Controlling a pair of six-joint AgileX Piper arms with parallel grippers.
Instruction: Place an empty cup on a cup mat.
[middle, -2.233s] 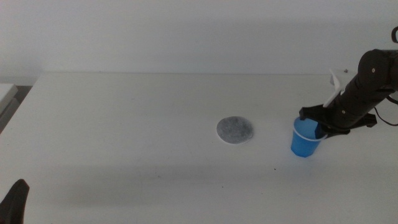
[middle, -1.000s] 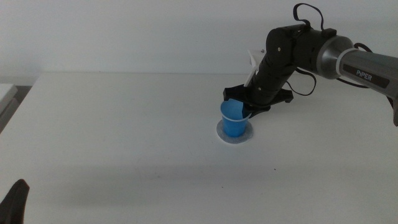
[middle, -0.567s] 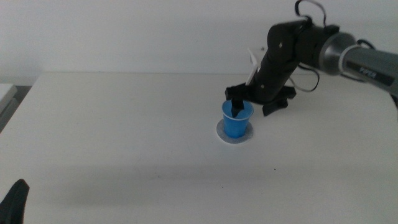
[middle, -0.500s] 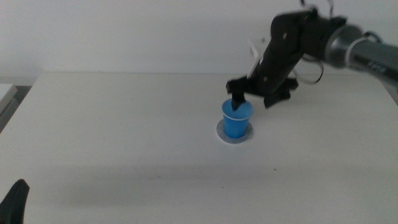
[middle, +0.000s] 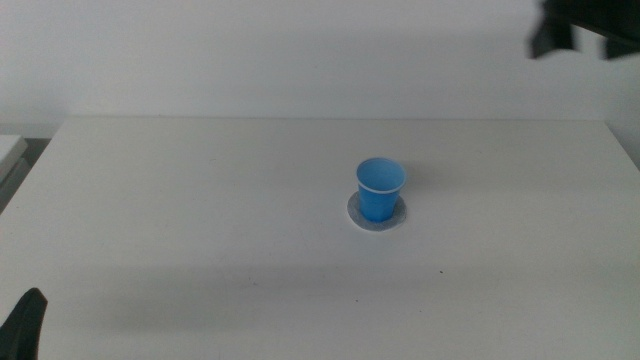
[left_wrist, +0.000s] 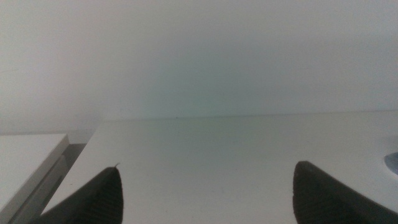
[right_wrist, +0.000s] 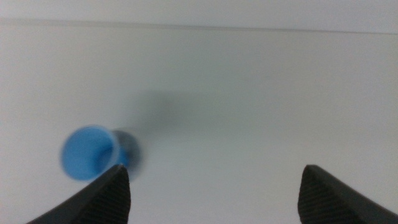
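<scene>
The blue cup (middle: 380, 188) stands upright on the grey cup mat (middle: 376, 214) in the middle of the table, and nothing holds it. The right wrist view shows the cup (right_wrist: 89, 153) from above, with the mat (right_wrist: 129, 151) partly showing beside it. My right gripper (right_wrist: 214, 186) is open and empty, high above the table. In the middle view only a dark blurred part of the right arm (middle: 585, 22) shows at the top right corner. My left gripper (left_wrist: 208, 193) is open and empty, well above the table's near left; its tip (middle: 22, 325) shows at the bottom left.
The white table (middle: 200, 200) ends at a pale wall behind. A white object (middle: 10, 150) lies off the table's left edge and also shows in the left wrist view (left_wrist: 28, 155).
My right gripper let go of the cup on the mat, opened, and rose up and back to the right, out of most of the middle view. The cup stays on the mat.
</scene>
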